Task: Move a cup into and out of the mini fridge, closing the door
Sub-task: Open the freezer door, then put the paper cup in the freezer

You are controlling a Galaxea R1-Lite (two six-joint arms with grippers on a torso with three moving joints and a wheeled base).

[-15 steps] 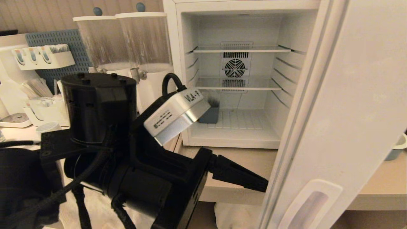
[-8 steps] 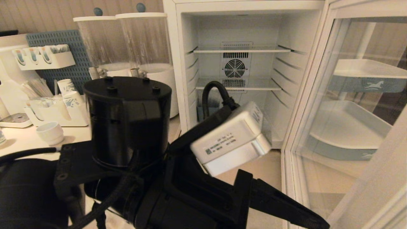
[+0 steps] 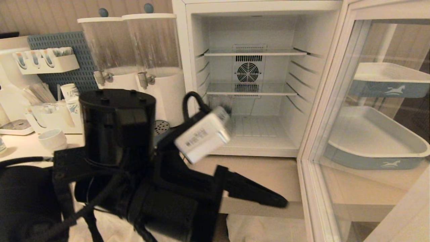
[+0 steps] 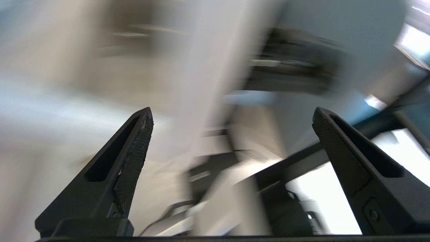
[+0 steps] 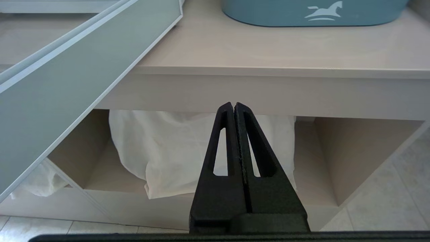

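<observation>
**Left pincer gaping before the open fridge**

My left pincer gapes wide, holding nothing, low in front of the mini fridge. Its door stands swung open on the right. I cannot pick out the cup. My right pincer is closed below the table edge

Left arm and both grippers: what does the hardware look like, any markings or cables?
The left arm is matte black with a bolt-topped cylindrical housing, black braided cables and a silver wrist camera box with a barcode label. The left gripper has long, tapered black fingers with slotted cut-outs and textured inner pads. The right gripper has the same slotted black wedge fingers.
</observation>
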